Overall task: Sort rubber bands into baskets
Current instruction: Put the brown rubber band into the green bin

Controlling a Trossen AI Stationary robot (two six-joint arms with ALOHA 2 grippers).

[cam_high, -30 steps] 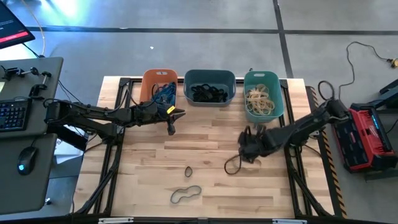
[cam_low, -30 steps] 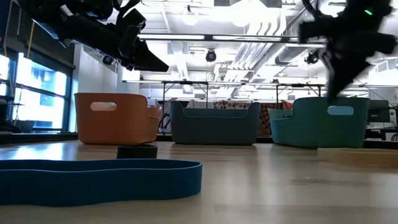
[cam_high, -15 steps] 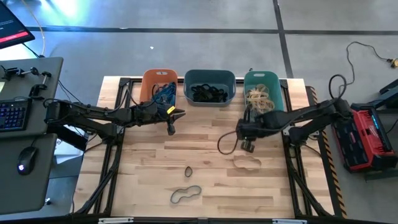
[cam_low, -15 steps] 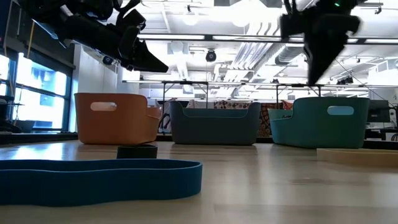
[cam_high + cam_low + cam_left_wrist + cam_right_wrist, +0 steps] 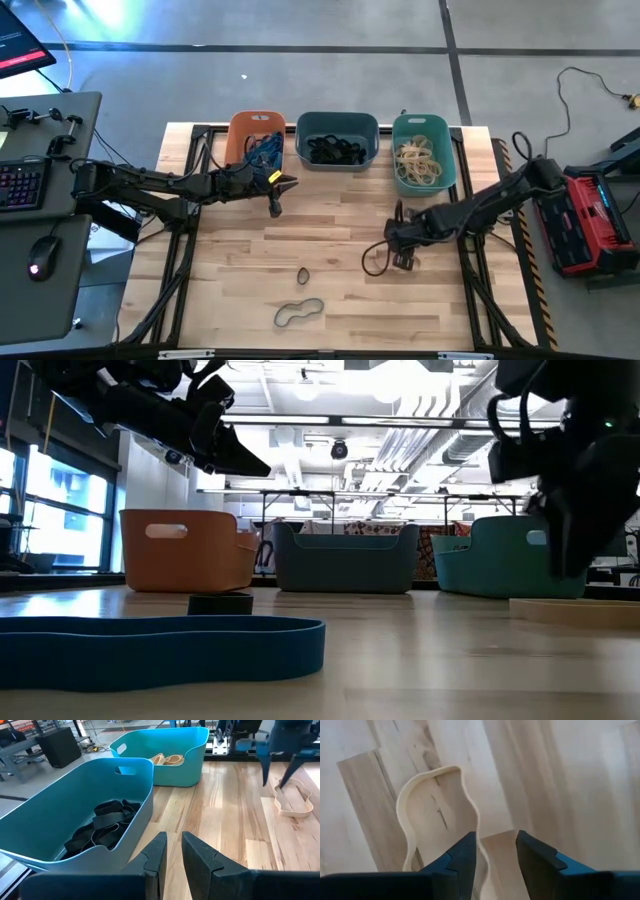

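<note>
Three baskets line the counter's (image 5: pixel 330 220) far edge: orange (image 5: pixel 243 128), slate (image 5: pixel 337 124) holding dark bands, teal (image 5: pixel 424 180) holding tan ones; loose on the wood lie a blue band (image 5: pixel 299 313), a small dark band (image 5: pixel 303 275) and a tan band (image 5: pixel 437 825); my right pincer (image 5: pixel 404 262) hangs just above that tan loop, fingers parted and empty, one finger over the loop's wall; my left pincer (image 5: pixel 276 205) waits near the orange basket, narrow, holding nothing I can see; my worry is that closing from here pinches only one floppy wall, or scrapes wood, and the band slips or springs away; no readable writing anywhere.
</note>
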